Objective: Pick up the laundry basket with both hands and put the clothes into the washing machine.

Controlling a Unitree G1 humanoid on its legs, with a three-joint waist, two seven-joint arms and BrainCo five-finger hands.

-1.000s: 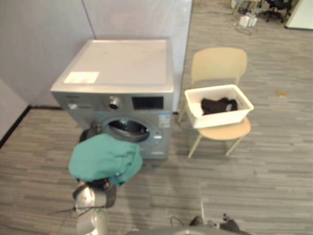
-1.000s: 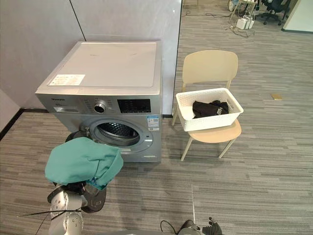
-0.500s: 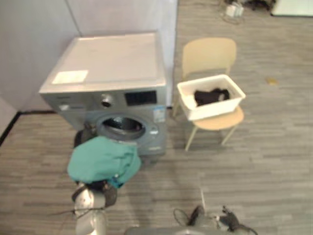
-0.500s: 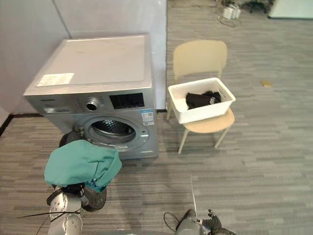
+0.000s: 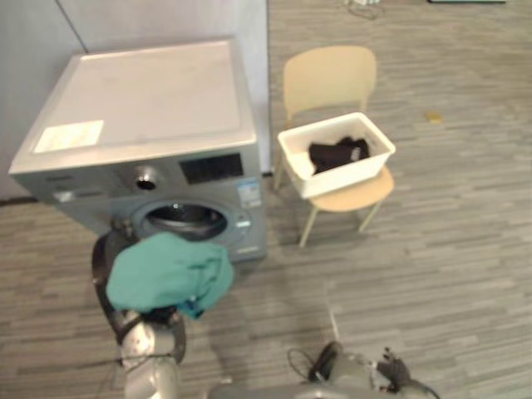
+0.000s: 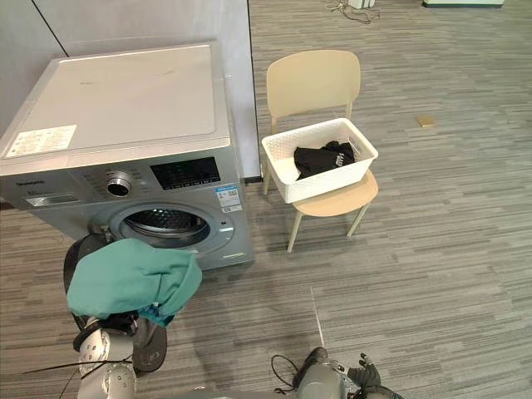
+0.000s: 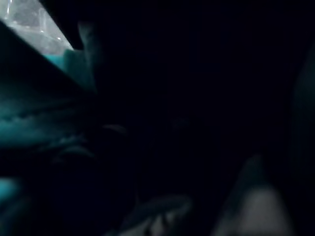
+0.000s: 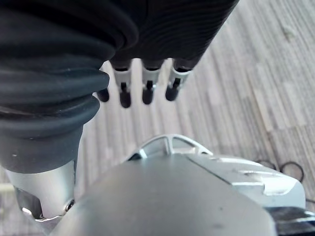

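This looks like an office or test room with a laundry corner set up in it. A silver washing machine (image 6: 125, 141) stands on a grey striped floor (image 6: 432, 233), with plain grey partition panels (image 6: 150, 21) rising behind it. Just beside the machine is a beige chair (image 6: 314, 79) bearing a white laundry basket (image 6: 332, 184). Well beyond the machine, loose cables (image 6: 353, 7) lie on the floor.

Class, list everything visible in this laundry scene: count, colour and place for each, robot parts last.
washing machine: one, silver-grey, left, door open
chair: one, beige, right of the machine
laundry basket: one, white, on the chair seat
clothes: one pile, black, inside the basket
garment: one, teal, draped over the left hand, before the drum opening
left hand: one, dark cover, under the garment
right hand: one, silver fingers with dark tips, straight, above the floor
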